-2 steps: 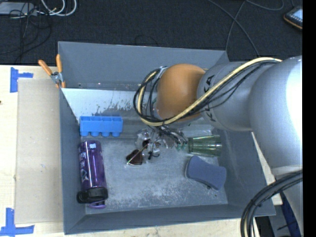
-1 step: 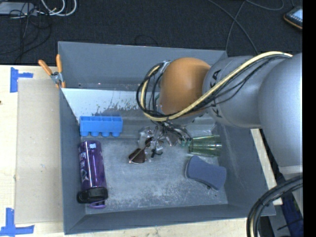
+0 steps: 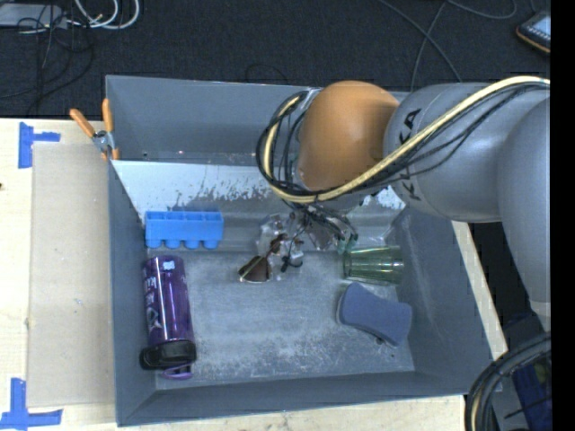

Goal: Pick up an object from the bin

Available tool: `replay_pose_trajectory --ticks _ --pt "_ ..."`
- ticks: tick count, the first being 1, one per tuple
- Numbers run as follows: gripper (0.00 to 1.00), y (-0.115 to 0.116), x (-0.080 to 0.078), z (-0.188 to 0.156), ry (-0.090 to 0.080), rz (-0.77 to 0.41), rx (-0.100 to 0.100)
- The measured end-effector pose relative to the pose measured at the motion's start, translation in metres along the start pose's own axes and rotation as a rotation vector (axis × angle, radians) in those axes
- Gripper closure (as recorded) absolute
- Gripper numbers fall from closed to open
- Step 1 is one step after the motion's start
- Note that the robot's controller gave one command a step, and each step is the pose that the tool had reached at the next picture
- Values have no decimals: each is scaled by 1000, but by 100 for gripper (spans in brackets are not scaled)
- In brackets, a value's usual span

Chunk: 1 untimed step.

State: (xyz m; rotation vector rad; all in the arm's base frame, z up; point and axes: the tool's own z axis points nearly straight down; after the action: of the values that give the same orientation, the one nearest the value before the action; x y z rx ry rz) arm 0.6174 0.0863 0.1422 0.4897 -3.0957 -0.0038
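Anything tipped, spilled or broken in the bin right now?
The clear green cup lies on its side near the right wall of the bin, and the purple bottle lies flat along the left wall. Pale specks dust the floor and the back wall. I see no breakage.

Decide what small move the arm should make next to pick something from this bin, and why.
Probably a short move down and toward the view's left, onto the small brown thing near the middle of the bin. The gripper hangs right beside it, while the blue block, purple bottle, green cup and grey-blue pad lie farther off. Whether the two touch cannot be told.
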Motion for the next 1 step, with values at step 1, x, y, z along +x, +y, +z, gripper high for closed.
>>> replay_pose_trajectory --ticks 1 --pt "100 0 -1 -17 -3 1 0"
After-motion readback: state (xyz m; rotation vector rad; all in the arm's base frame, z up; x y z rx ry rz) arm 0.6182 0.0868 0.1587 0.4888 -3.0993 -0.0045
